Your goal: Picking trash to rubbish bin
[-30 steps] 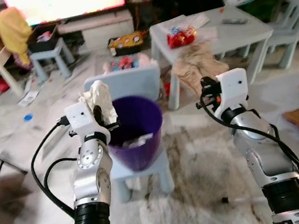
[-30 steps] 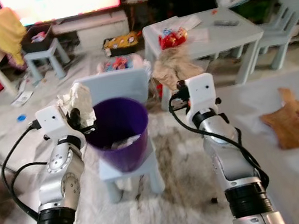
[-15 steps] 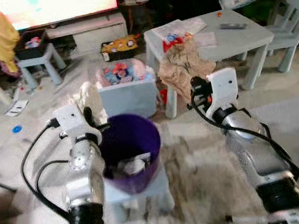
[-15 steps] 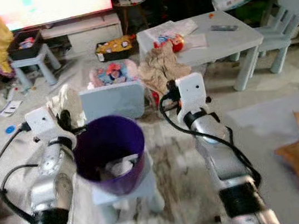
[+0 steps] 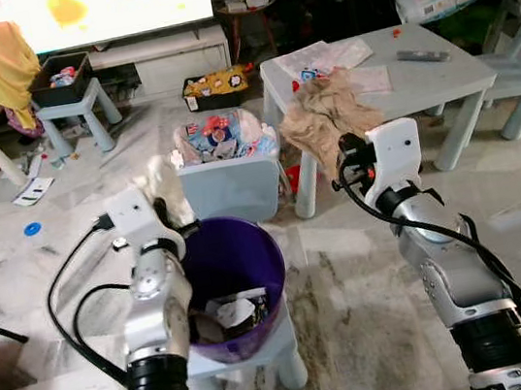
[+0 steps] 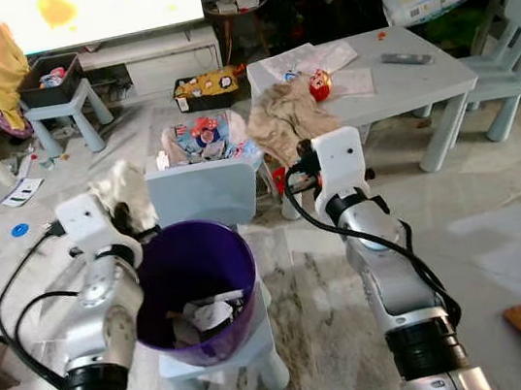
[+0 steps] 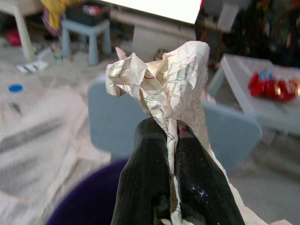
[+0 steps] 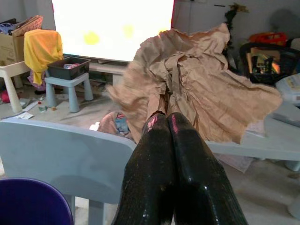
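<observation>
The left gripper [image 7: 171,136] pinches a crumpled white paper [image 7: 161,86] beside the purple bin [image 5: 235,272]; the right gripper [image 8: 168,123] clamps crinkled brown paper [image 8: 197,101]. Both look light, soft, crushable, best held by a fold.

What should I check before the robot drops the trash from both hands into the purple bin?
1. Left hand clamped on the white crumpled paper: ok.
2. Right hand clamped on the brown crumpled paper: ok.
3. Purple bin upright on the small chair, mouth open: ok.
4. Room left in the bin above the trash inside: ok.
5. White paper over the bin mouth: not ok, it sits behind the rim.
6. Brown paper over the bin: not ok, it hangs off to the bin's right.
</observation>
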